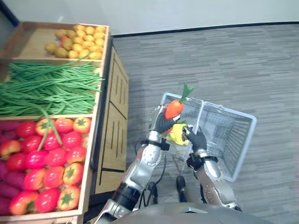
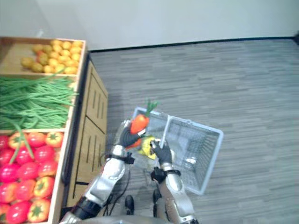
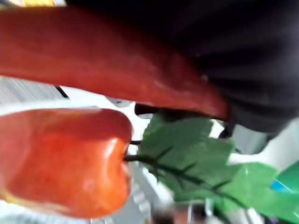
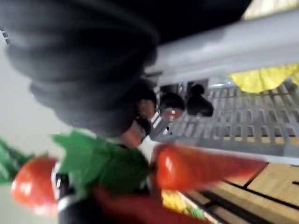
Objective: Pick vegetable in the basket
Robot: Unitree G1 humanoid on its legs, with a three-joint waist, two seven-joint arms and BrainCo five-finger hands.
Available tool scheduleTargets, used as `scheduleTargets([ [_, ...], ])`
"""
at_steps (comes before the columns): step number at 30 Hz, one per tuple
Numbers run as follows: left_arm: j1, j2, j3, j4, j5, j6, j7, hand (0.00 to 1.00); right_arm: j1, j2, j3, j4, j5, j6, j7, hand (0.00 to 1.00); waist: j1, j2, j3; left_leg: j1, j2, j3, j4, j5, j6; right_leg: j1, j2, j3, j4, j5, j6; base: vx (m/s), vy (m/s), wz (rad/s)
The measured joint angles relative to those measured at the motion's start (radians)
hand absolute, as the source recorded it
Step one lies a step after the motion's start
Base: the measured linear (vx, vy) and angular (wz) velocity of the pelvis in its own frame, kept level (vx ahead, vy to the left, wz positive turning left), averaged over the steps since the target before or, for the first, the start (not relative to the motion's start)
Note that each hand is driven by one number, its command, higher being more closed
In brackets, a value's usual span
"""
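wooden stall (image 1: 113, 100) at the robot's left, its trays holding yellow produce (image 1: 79, 41), green beans (image 1: 46, 88) and tomatoes (image 1: 46, 161). the basket (image 1: 236, 140) is over the grey floor (image 1: 210, 56) just right of the stall, with a yellow item (image 1: 178, 134) inside near the hands. left hand (image 1: 161, 123) is clenched round an orange-red vegetable (image 1: 174, 109) with green leaves, raised over the basket's far left corner and hiding part of the rim. right hand (image 1: 197, 138) grasps the handle (image 4: 224, 46); its wrist view shows dark fingertips (image 4: 198, 105) hooked under that bar. left wrist view adds a second, longer red piece (image 3: 107, 60) beside the vegetable.
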Motion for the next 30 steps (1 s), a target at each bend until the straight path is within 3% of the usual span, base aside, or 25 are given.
scheduleTargets([
  [3, -0.023, 0.013, -0.008, 0.030, -0.030, 0.002, 0.007, 1.00, -0.007, -0.001, 0.029, -0.004, 0.034, 0.000, 0.000, 1.00, 0.005, -0.007, -0.004, -0.004, -0.007, -0.006, -0.016, 0.000, 0.000, 0.021, -0.009, -0.001, -0.080, 0.000, 0.000, 0.00, 0.042, 0.07],
  [10, -0.049, 0.044, -0.011, 0.124, -0.073, -0.002, 0.027, 1.00, -0.007, -0.073, 0.124, -0.008, 0.184, 0.014, -0.001, 1.00, 0.025, -0.015, -0.005, -0.035, 0.000, 0.042, -0.035, 0.003, 0.005, 0.068, -0.004, 0.009, -0.282, 0.125, 0.004, 0.00, 0.014, -0.19],
  [11, -0.050, 0.043, -0.011, 0.137, -0.073, -0.006, 0.027, 0.00, -0.005, -0.081, 0.126, -0.008, 0.185, 0.015, -0.001, 1.00, 0.025, -0.016, -0.005, -0.035, -0.001, 0.043, -0.036, 0.003, 0.005, 0.069, -0.004, 0.009, -0.287, 0.128, 0.006, 0.00, 0.012, -0.06],
  [17, -0.047, -0.001, -0.019, 0.260, -0.075, -0.009, 0.024, 0.00, 0.068, -0.114, 0.097, -0.025, 0.200, 0.027, 0.000, 1.00, 0.025, -0.050, -0.005, -0.033, -0.003, 0.044, -0.037, 0.003, 0.005, 0.088, -0.006, 0.012, -0.331, 0.157, 0.008, 0.00, 0.002, -0.01],
  [20, -0.086, -0.049, -0.035, 0.344, -0.063, 0.000, 0.032, 0.00, 0.119, -0.107, 0.035, -0.042, 0.204, 0.027, 0.004, 1.00, 0.018, -0.052, -0.006, -0.027, -0.005, 0.051, -0.039, 0.004, 0.007, 0.091, -0.007, 0.019, -0.334, 0.159, 0.010, -0.04, 0.015, -0.07],
  [24, -0.096, -0.035, -0.009, 0.447, -0.058, 0.083, 0.041, 0.00, 0.195, -0.095, -0.058, -0.149, 0.224, 0.026, 0.032, 1.00, -0.020, -0.052, -0.005, -0.001, -0.004, 0.072, -0.052, 0.007, 0.011, 0.103, -0.005, 0.033, -0.335, 0.152, 0.015, -0.03, 0.011, -0.16],
  [25, -0.078, -0.012, -0.009, 0.450, -0.061, 0.087, 0.033, 0.00, 0.212, -0.083, -0.097, -0.170, 0.219, 0.023, 0.040, 1.00, -0.032, -0.053, -0.006, 0.003, -0.003, 0.071, -0.052, 0.007, 0.011, 0.101, -0.005, 0.030, -0.335, 0.148, 0.014, 0.00, 0.000, 0.00],
  [28, -0.030, -0.004, 0.003, 0.373, -0.082, 0.090, 0.030, 0.00, 0.208, -0.015, -0.242, -0.150, 0.163, 0.011, 0.024, 1.00, -0.033, -0.053, -0.006, 0.005, -0.003, 0.074, -0.053, 0.007, 0.011, 0.101, -0.006, 0.023, -0.335, 0.145, 0.010, -0.01, 0.001, 0.00],
  [30, 0.037, 0.009, 0.018, 0.216, -0.124, 0.057, 0.015, 0.00, 0.206, 0.019, -0.364, -0.086, 0.097, 0.011, -0.016, 1.00, -0.031, -0.049, -0.008, 0.008, -0.003, 0.073, -0.054, 0.006, 0.010, 0.104, -0.006, 0.018, -0.335, 0.144, 0.012, 0.01, 0.005, 0.02],
])
